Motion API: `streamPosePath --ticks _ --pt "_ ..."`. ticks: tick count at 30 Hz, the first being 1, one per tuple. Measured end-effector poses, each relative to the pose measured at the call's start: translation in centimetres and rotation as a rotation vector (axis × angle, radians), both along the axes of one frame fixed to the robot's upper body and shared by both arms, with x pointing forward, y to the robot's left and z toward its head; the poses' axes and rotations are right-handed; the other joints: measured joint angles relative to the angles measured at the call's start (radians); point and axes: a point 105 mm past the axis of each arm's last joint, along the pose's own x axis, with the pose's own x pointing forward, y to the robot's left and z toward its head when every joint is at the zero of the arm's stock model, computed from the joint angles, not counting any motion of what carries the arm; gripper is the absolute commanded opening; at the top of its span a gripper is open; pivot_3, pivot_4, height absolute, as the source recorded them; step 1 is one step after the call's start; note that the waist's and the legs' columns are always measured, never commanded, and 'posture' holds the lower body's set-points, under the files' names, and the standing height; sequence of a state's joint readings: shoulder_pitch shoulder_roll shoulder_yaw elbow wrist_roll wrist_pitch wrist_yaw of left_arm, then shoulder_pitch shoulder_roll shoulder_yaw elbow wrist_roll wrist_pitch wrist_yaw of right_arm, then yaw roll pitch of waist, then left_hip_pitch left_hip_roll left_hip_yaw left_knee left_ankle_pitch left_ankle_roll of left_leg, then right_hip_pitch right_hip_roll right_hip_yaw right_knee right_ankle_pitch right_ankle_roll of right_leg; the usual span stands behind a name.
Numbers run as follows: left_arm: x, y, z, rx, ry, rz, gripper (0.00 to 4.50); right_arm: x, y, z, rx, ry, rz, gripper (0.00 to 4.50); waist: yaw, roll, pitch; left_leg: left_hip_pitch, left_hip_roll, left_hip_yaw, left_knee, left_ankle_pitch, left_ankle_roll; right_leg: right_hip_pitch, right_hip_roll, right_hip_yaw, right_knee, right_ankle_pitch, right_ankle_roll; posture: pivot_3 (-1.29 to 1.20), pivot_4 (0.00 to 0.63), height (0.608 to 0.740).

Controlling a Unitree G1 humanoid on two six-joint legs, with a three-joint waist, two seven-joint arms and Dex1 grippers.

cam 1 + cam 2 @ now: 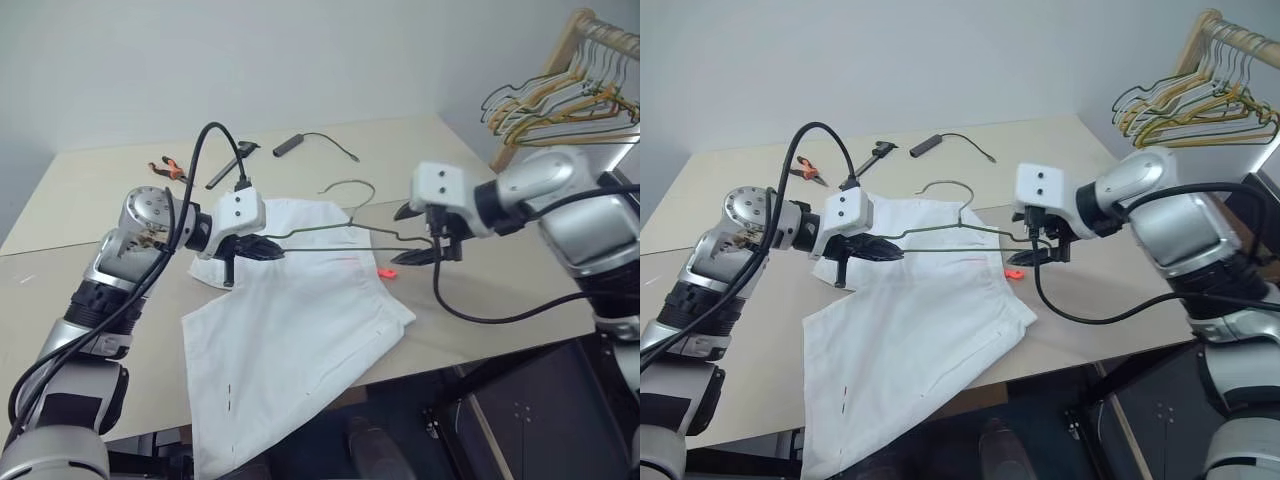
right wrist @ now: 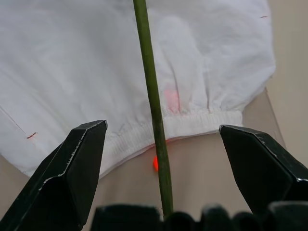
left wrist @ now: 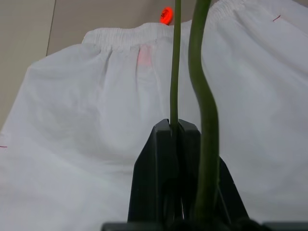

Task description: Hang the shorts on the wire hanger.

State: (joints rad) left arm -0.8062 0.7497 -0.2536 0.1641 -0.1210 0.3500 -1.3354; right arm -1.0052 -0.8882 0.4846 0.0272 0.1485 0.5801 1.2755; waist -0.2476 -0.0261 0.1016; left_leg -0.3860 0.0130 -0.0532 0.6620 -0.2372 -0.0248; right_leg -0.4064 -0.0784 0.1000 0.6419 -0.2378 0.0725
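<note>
The left gripper (image 1: 262,249) sits at the middle left of the head view. Its two black fingers are pinched tight on one end of the wire hanger (image 1: 345,240). The wrist view shows the thin wire caught between the shut fingers (image 3: 159,163).

The right gripper (image 1: 425,235) sits at the middle right of the head view. Its fingers (image 2: 72,168) are spread wide apart. The wire runs up between them but touches neither one, so this gripper holds nothing.

The hanger stretches across the middle of the picture, from one gripper to the other. Its hook curls up toward the back of the table (image 1: 90,190). It hangs just above the shorts (image 1: 290,340).

The white shorts lie flat on the table under the hanger. The stretchy waistband (image 2: 192,122) is near the right gripper, next to a small orange-red tag (image 1: 386,271). One leg droops over the front edge of the table at the bottom of the picture.

The job looks like it has only begun. The hanger is picked up, but the shorts are not on it yet. The shorts likely need to be lifted and draped over the bottom wire.

At the upper right, a wooden rack (image 1: 570,40) holds a bunch of yellow and grey hangers (image 1: 560,105).
</note>
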Motion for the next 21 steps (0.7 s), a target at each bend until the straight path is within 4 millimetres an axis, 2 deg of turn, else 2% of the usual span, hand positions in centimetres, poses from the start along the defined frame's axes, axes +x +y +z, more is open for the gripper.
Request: streamPosePath --ticks 5,8,16,18,19,21 --pt "-0.1 -0.1 0.1 0.001 -0.002 -0.006 0.0 0.6 -0.1 -0.5 -0.03 0.02 -0.02 4.36 0.014 0.0 0.0 0.0 0.0 0.0 0.0 0.0 0.0 0.0 0.0 0.0 0.0 0.0 0.0 -0.13 0.038 0.74" --pt "-0.2 -0.2 0.1 0.002 -0.003 -0.015 0.0 0.9 0.0 -0.9 -0.039 0.028 -0.03 3.82 0.014 0.0 0.0 0.0 0.0 0.0 0.0 0.0 0.0 0.0 0.0 0.0 0.0 0.0 0.0 -0.13 0.04 0.74" --pt "-0.2 -0.3 0.2 0.001 -0.002 -0.018 0.0 1.2 0.1 -1.7 -0.058 0.057 -0.028 1.22 0.013 0.0 0.0 0.0 0.0 0.0 0.0 0.0 0.0 0.0 0.0 0.0 0.0 0.0 0.0 -0.12 0.048 0.74" --pt "-0.2 -0.3 0.2 0.001 -0.003 -0.018 0.0 1.1 0.2 -1.7 -0.06 0.063 -0.022 0.37 0.014 0.0 0.0 0.0 0.0 -0.001 0.0 0.0 0.0 0.0 0.0 0.0 0.0 0.0 0.0 -0.12 0.048 0.74" --pt "-0.2 -0.3 0.2 0.001 -0.004 -0.017 0.0 1.1 0.2 -1.7 -0.061 0.063 -0.02 0.14 0.014 0.0 0.0 0.0 0.0 -0.001 0.0 0.0 0.0 0.0 0.0 0.0 0.0 0.0 0.0 -0.12 0.05 0.74" --pt "-0.2 -0.2 0.3 0.001 -0.008 -0.011 0.0 0.9 0.2 -1.8 -0.066 0.073 -0.002 0.06 0.014 0.0 0.0 0.0 0.0 -0.001 0.0 0.0 0.0 0.0 0.0 -0.001 0.0 0.0 0.0 -0.12 0.05 0.74"
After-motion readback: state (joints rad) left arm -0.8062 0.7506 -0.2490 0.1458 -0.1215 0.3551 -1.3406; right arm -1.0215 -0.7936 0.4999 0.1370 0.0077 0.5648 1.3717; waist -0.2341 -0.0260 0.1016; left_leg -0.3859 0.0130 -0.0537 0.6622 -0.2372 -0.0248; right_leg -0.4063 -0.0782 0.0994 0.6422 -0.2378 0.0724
